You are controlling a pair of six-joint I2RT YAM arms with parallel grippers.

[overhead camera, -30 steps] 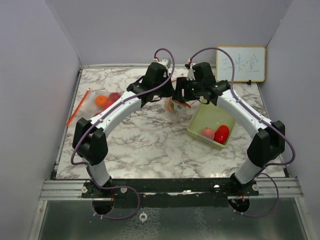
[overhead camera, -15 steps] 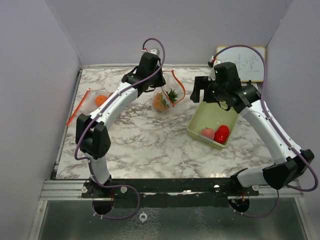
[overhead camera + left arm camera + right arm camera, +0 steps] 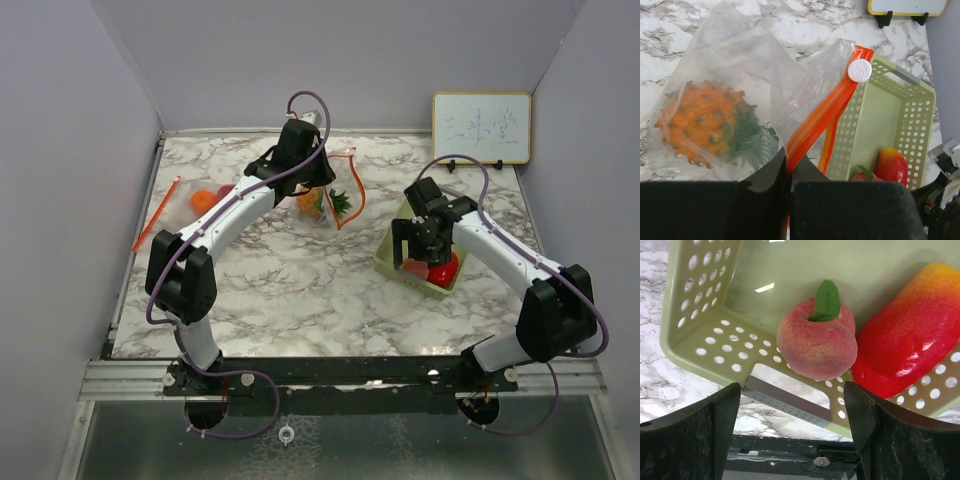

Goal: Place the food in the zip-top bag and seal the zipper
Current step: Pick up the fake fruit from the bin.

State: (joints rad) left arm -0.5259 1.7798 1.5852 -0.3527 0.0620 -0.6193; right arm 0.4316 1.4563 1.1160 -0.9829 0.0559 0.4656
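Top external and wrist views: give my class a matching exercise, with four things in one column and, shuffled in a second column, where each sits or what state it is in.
Column 1
1 peach
2 left gripper
3 pineapple
4 whiteboard

Column 2
A inside the clear bag
B in the mesh basket
C standing at the back right
D shut on the orange zipper strip

Pairs: 1-B; 2-D; 3-A; 4-C
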